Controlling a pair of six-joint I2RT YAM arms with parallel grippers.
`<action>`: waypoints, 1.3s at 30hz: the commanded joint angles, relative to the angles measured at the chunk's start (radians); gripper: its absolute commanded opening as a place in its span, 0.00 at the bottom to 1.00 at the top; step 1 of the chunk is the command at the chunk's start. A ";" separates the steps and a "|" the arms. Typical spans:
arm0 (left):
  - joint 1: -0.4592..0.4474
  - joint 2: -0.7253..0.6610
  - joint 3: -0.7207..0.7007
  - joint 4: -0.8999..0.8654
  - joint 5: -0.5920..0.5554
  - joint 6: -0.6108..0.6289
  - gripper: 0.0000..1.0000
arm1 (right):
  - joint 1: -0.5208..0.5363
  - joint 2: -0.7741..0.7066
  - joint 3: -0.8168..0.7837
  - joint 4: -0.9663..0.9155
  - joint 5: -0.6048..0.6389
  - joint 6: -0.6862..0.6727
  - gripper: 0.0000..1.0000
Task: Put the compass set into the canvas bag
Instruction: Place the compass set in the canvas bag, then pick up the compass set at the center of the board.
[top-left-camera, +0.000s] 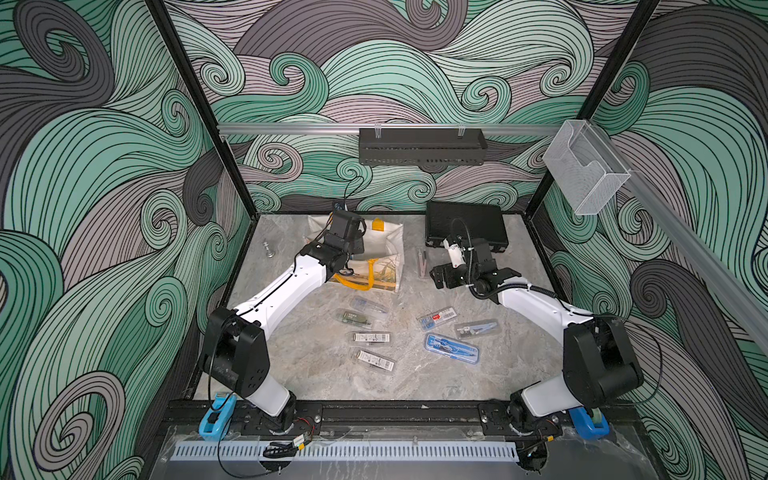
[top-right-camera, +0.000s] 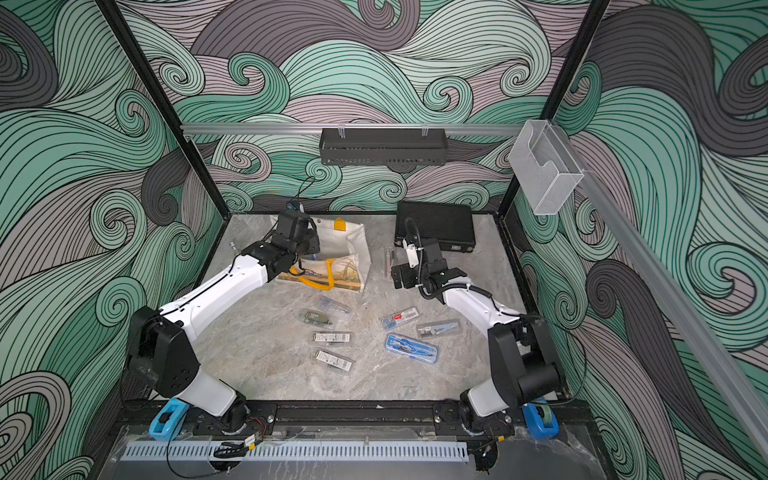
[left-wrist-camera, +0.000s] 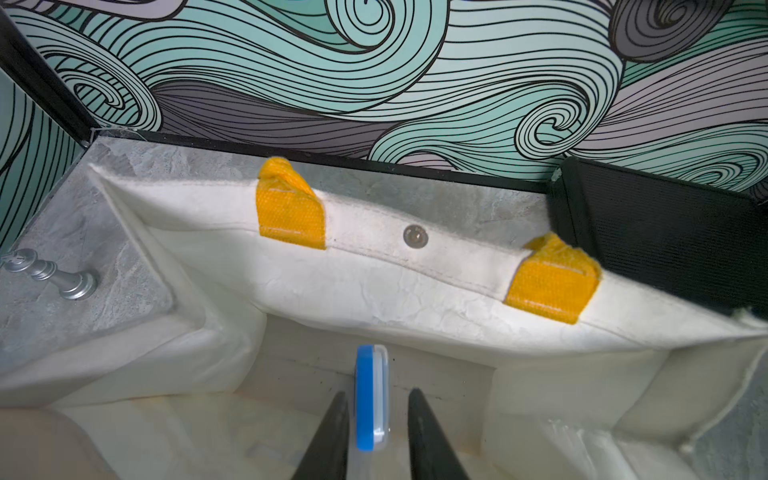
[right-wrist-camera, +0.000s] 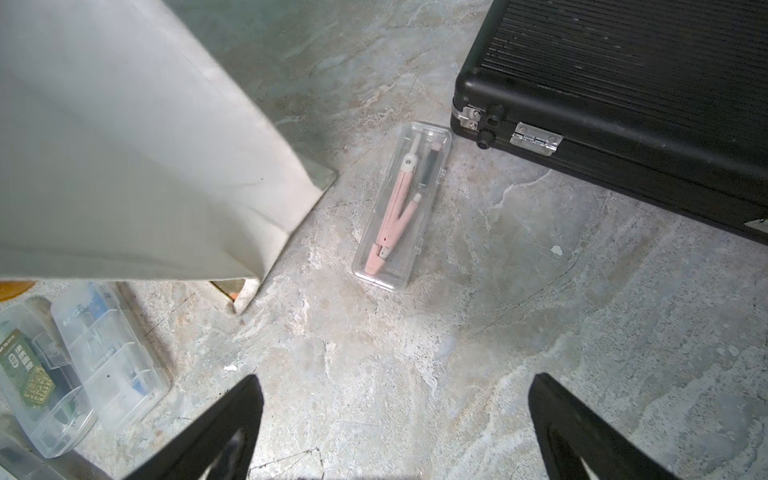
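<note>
Reaching arm: the left arm stretches over the open mouth of the canvas bag (top-left-camera: 388, 243), and its wrist hides the gripper in both top views.
Left gripper (left-wrist-camera: 377, 392): inside the canvas bag (left-wrist-camera: 374, 286), jaws set narrow. The fingers (left-wrist-camera: 332, 436) flank a case, with a thin gap visible on each side, so they are not pressed on it.
Compass set (left-wrist-camera: 365, 395): a blue-backed case with a clear lid, standing on its edge inside the bag between the left fingers, in front of the bag's far inner wall.
Canvas bag: cream-white and held open. Two yellow-orange handle tabs (left-wrist-camera: 291, 216) and a metal snap (left-wrist-camera: 415, 237) sit on the far inner wall, and a yellow handle loop (top-left-camera: 359, 282) drapes over the printed front.
Right gripper (right-wrist-camera: 397, 375): jaws spread wide and empty, hanging above bare desk (right-wrist-camera: 519, 332) beside the bag, on the side toward the black hard case.
Pink compass case (right-wrist-camera: 402, 205): a clear box flat on the desk between the bag and the black hard case (right-wrist-camera: 623, 83), with one end just beside the hard case's corner.
Silver chess piece (left-wrist-camera: 54, 276): standing upright on the desk just outside the bag's end, away from the black case.
Other clear cases (top-left-camera: 371, 337): scattered on the desk in front of the bag's printed side, among them a blue-framed case (top-left-camera: 451, 348).
</note>
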 joint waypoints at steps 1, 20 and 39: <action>0.014 0.013 0.037 -0.009 0.012 0.015 0.28 | -0.007 0.013 0.029 -0.023 0.007 0.023 1.00; 0.014 -0.199 -0.093 0.090 0.337 0.003 0.90 | -0.009 0.140 0.151 -0.154 0.025 0.118 0.98; 0.014 -0.521 -0.512 0.263 0.541 -0.232 0.99 | 0.041 0.423 0.408 -0.246 0.102 0.191 0.82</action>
